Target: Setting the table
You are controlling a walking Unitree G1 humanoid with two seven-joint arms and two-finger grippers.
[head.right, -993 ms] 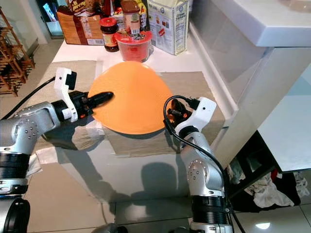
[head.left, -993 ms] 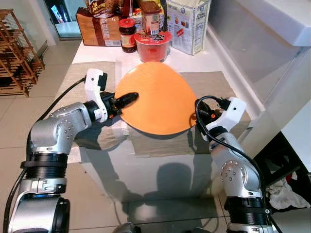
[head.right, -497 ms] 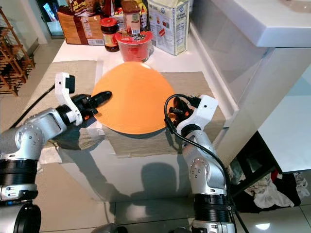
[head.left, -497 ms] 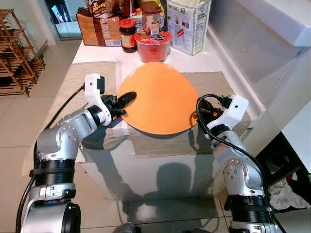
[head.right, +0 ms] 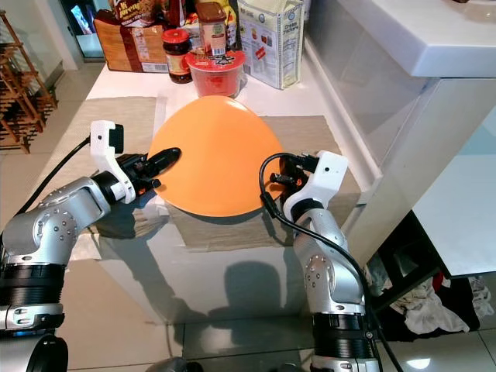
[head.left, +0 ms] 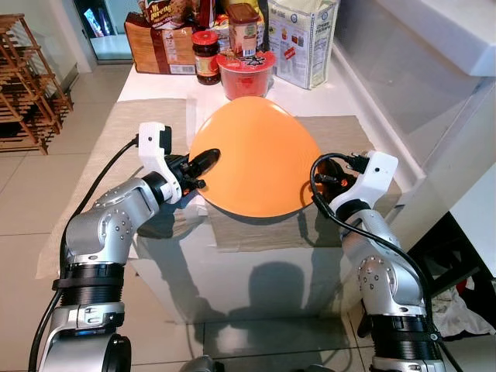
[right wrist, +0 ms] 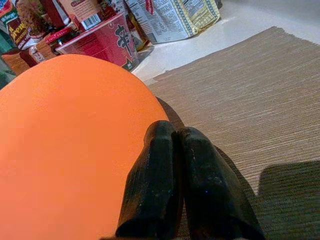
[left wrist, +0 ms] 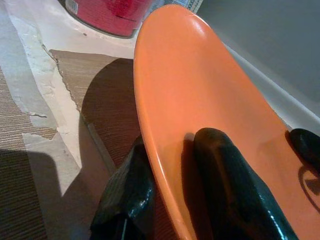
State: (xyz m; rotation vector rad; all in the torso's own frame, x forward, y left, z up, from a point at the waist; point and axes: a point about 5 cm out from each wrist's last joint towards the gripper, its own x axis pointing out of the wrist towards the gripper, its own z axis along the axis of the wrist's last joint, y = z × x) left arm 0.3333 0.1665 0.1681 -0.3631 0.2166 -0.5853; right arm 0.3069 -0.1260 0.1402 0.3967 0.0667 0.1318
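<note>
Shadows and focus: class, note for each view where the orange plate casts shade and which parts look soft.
Left eye view: the orange plate shades the placemat below its near edge. Left wrist view: the left gripper grips the rim, its fingers large and soft. Right wrist view: the right gripper looks shut; the far packages are fairly sharp.

White counter (head.left: 155, 81) carries two woven tan placemats: one placemat (head.left: 128, 124) left of the red noodle cup (head.left: 246, 74), the other (head.left: 341, 136) right of it. Beside the cup, at the counter's far end: dark jar (head.left: 204, 56), carton (head.left: 301, 39), brown packet (head.left: 159, 46).
</note>
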